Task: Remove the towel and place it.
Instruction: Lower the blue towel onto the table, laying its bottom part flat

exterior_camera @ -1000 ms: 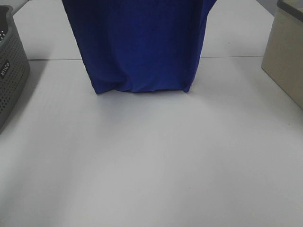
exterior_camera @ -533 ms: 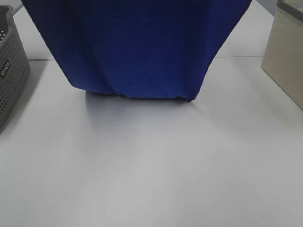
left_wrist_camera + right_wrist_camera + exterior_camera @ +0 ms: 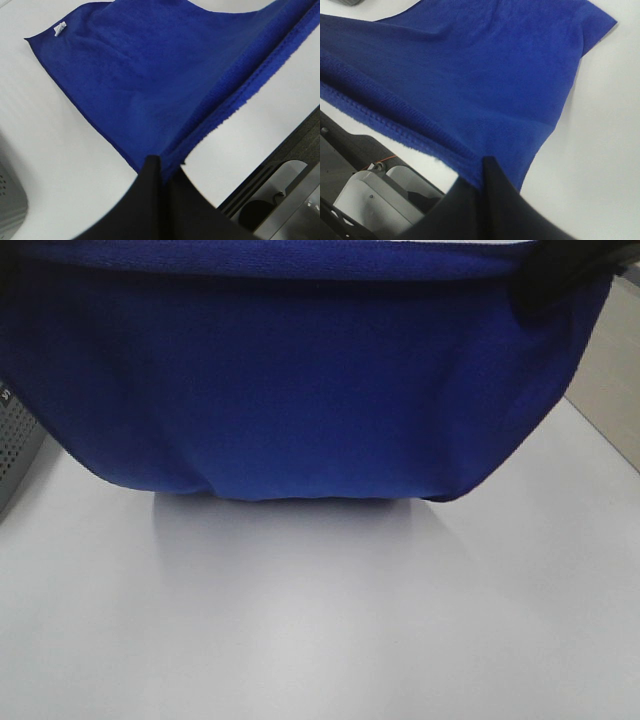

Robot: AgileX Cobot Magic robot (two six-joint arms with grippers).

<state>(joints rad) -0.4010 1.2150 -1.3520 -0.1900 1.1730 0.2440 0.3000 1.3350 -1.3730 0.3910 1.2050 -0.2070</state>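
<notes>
High view: large royal-blue plush microfibre towel [image 3: 300, 390] stretched wide, far end on the white tabletop [image 3: 320, 630]. Left wrist: black left gripper [image 3: 161, 167] pinches its stitched edge (thin bite, could slip). Right wrist: black right gripper [image 3: 483, 169] pinches likewise; uneven pulling would bunch it

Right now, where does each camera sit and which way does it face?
Exterior high: mounted high off the arms, looking down on the white table; the royal-blue plush towel fills the upper half; a dark part of the right arm shows top right.
Left wrist: on the left arm, looking past the shut left fingers pinching the towel's stitched edge.
Right wrist: on the right arm, looking past the shut right fingers pinching its stitched edge.
Shared: all three show the towel, held between both arms.
</notes>
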